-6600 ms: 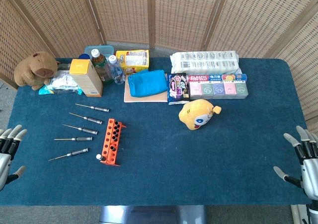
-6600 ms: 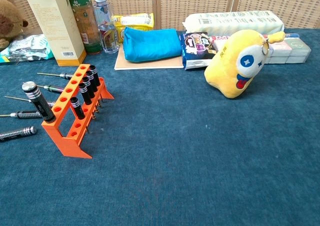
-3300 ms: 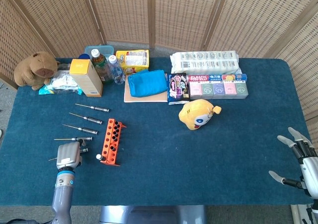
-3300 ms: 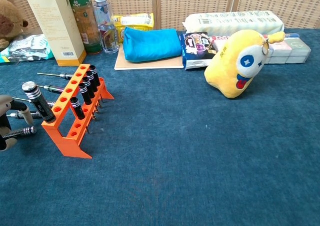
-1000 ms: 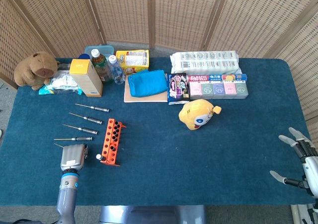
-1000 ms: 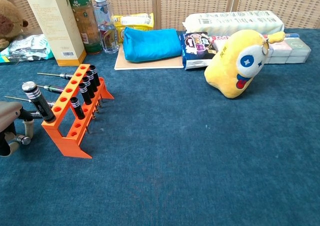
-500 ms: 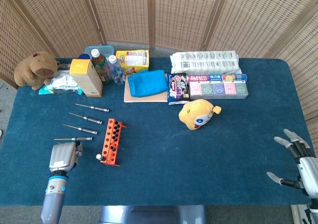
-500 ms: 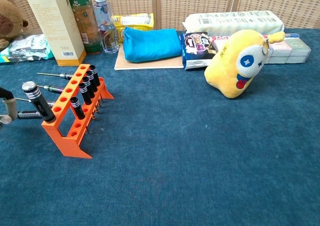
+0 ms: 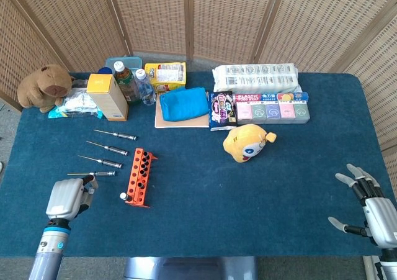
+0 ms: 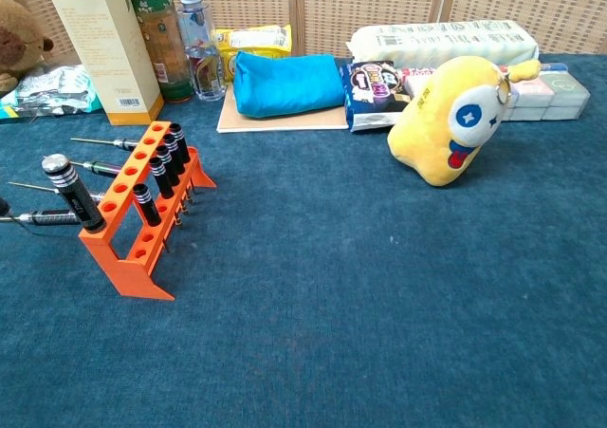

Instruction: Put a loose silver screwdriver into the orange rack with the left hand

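The left hand [image 9: 65, 197] is raised just left of the orange rack [image 9: 138, 176], grasping a screwdriver. Four loose screwdrivers [image 9: 93, 174] are laid left of the rack. The right hand [image 9: 372, 208], far right, is spread and empty.

Wide bare stretch of surface [image 9: 248, 205] from the orange rack [image 9: 138, 177] across to my right robot hand [image 9: 366, 208], nothing in it. My left robot hand [image 9: 67, 197] sits near the front left edge, just beside the rack. Loose silver screwdrivers [image 9: 98, 161] lie in a row left of the rack, so passage there is tight. Handles stick up from the rack's slots. Yellow plush [image 9: 247, 141] stands mid-surface, well apart from the rack. Back edge is crowded: box [image 9: 107, 96], bottles [image 9: 126, 80], blue pouch [image 9: 183, 103], packets [image 9: 255, 78].
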Available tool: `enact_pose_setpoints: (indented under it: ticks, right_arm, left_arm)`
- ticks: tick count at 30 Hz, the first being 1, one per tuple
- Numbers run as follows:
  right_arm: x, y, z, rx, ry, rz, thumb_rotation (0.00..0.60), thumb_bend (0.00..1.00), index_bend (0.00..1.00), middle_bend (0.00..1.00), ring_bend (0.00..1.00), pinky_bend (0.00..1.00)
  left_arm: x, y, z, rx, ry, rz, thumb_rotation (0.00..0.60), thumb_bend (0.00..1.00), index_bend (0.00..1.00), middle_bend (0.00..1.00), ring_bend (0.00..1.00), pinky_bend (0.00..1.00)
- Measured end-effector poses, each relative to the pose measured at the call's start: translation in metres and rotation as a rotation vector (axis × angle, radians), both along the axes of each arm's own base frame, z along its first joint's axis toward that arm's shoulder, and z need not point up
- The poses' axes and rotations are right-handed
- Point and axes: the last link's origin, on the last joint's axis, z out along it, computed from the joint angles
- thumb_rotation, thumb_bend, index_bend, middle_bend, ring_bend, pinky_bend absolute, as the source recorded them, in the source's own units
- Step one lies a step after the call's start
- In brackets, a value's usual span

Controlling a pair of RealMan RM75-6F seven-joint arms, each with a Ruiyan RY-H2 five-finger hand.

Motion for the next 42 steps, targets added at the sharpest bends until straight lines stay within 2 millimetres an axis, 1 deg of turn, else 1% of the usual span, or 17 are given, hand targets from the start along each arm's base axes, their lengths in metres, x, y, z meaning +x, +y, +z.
enact_pose_setpoints:
  ticks: [4,8,12,19,29,35,38,42]
  right_arm:
    - [0.000,-0.001,0.001,-0.011,0.002,0.001,0.600,0.01,0.18,0.06,0.00,0.00]
    - [-0.001,-0.001,0.003,-0.026,0.010,-0.007,0.600,0.01,0.18,0.06,0.00,0.00]
    - [-0.003,-0.003,0.004,-0.046,0.018,-0.026,0.600,0.02,0.18,0.06,0.00,0.00]
    - [-0.010,-0.011,0.004,-0.076,0.049,-0.065,0.600,0.01,0.18,0.06,0.00,0.00]
    - [-0.021,-0.025,0.001,-0.090,0.105,-0.118,0.600,0.02,0.18,0.06,0.00,0.00]
    - [-0.026,-0.033,-0.001,-0.110,0.127,-0.155,0.600,0.02,0.18,0.06,0.00,0.00]
    - [-0.029,-0.036,-0.003,-0.108,0.128,-0.178,0.600,0.02,0.18,0.06,0.00,0.00]
    - [-0.031,-0.041,-0.005,-0.112,0.137,-0.184,0.600,0.02,0.18,0.06,0.00,0.00]
  left_arm:
    - [0.004,-0.002,0.015,0.026,-0.042,-0.041,0.600,0.42,0.52,1.00,1.00,0.97]
    - [0.005,-0.002,0.035,0.047,-0.075,-0.063,0.600,0.42,0.52,1.00,1.00,0.97]
    - [0.010,0.000,0.050,0.035,-0.104,-0.085,0.600,0.42,0.52,1.00,1.00,0.97]
    - [0.025,0.010,0.062,-0.091,-0.211,-0.130,0.600,0.42,0.52,1.00,1.00,0.97]
    - [0.048,0.035,0.098,-0.214,-0.360,-0.174,0.600,0.42,0.52,1.00,1.00,0.97]
    - [0.063,0.048,0.123,-0.280,-0.404,-0.194,0.600,0.42,0.52,1.00,1.00,0.97]
    - [0.070,0.052,0.133,-0.316,-0.408,-0.196,0.600,0.42,0.52,1.00,1.00,0.97]
    - [0.077,0.051,0.141,-0.362,-0.433,-0.202,0.600,0.42,0.53,1.00,1.00,0.97]
